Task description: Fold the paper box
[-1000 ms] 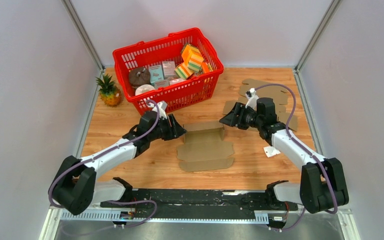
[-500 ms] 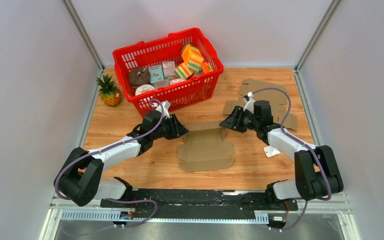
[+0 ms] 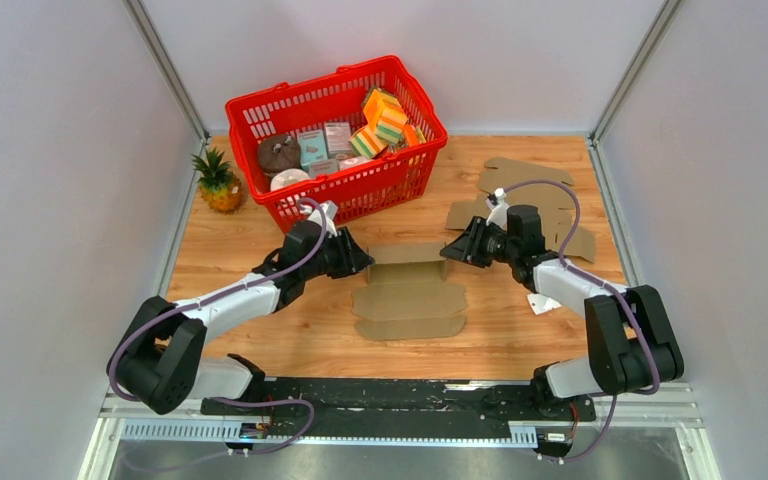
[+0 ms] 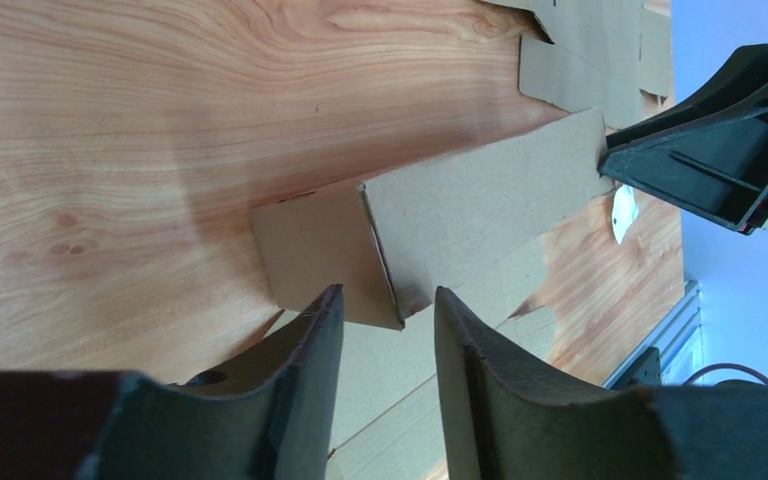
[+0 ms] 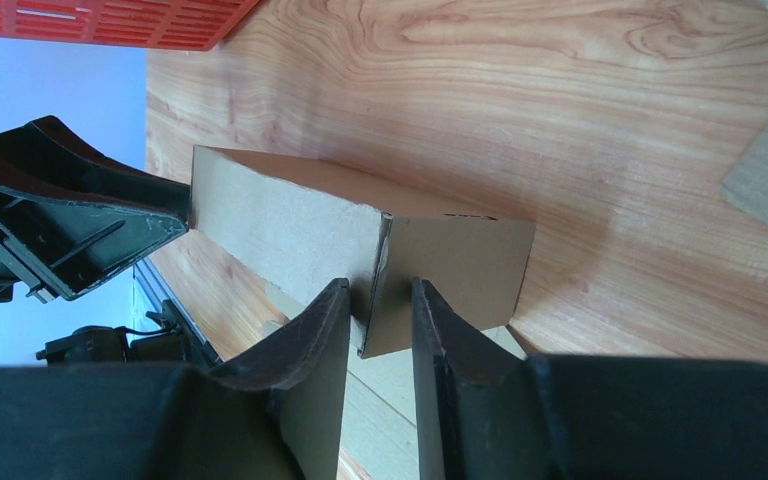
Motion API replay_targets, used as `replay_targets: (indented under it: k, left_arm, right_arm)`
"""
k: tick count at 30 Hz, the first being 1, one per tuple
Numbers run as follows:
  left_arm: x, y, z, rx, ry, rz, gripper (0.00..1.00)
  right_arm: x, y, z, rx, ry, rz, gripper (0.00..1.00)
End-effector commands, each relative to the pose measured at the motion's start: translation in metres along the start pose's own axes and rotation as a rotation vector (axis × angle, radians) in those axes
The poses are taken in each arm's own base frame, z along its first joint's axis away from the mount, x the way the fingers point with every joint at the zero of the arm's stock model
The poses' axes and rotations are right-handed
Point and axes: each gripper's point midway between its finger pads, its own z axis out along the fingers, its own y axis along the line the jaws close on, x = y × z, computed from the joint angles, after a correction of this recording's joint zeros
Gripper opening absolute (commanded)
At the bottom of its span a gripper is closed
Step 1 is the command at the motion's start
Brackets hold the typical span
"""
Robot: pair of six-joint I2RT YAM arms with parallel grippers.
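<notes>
Black plastic fingers of the left pincer [image 4: 388,295] stand apart, astride the upright crease where the raised back wall of the flat brown cardboard box blank [image 3: 410,300] meets its end flap; neither pad clearly presses the card. The right pincer [image 5: 380,285] sits at the wall's other end, its fingers set narrowly about that corner. Whether they pinch it is hard to tell. Both wrist views cut off the finger roots.

The matte blank lies mid-table between the arms, its front panels flat on the grained wooden table [image 3: 500,335]. Behind are a red plastic mesh basket [image 3: 350,195] of goods, a small pineapple [image 3: 218,182] and more flat cardboard cut-outs [image 3: 535,180], which the right arm partly hides.
</notes>
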Motion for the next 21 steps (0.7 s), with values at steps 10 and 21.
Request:
replay_targets:
  k: [10, 21]
  left_arm:
    - [0.001, 0.018, -0.002, -0.046, -0.028, 0.004, 0.21]
    - [-0.023, -0.007, -0.032, -0.013, -0.069, 0.129, 0.49]
  right_arm:
    - [0.005, -0.014, 0.005, 0.024, -0.017, 0.008, 0.14]
    - [-0.011, 0.012, -0.016, 0.029, -0.056, -0.06, 0.63]
